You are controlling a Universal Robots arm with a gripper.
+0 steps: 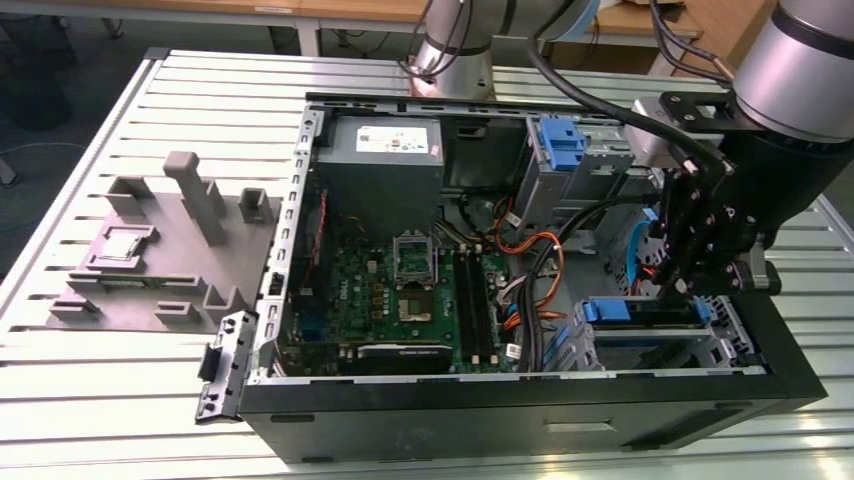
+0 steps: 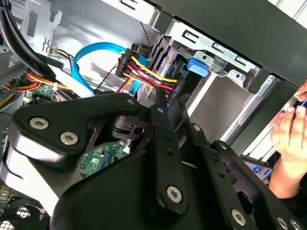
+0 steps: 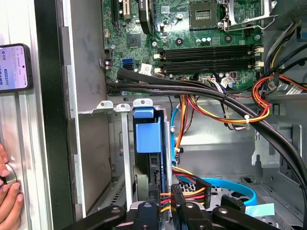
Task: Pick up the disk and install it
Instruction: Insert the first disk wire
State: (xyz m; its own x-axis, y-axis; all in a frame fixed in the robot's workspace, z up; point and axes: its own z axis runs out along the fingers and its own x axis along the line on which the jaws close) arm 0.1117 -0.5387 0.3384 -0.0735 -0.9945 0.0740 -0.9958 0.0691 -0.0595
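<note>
One black gripper (image 1: 694,262) above the drive bay (image 1: 654,335) | flat silver disk in blue plastic carrier (image 3: 148,139) seated edge-on in that bay, long axis running into it | jaw state: part open

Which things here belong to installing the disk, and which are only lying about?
Job: disk in blue plastic carrier frame; black robot gripper; grey metal drive bay.
Lying about: grey moulded fixture block; black phone; person's hand.

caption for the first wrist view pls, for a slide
Gripper poised at the blue-framed disk standing in the drive bay of the open computer case.
</note>
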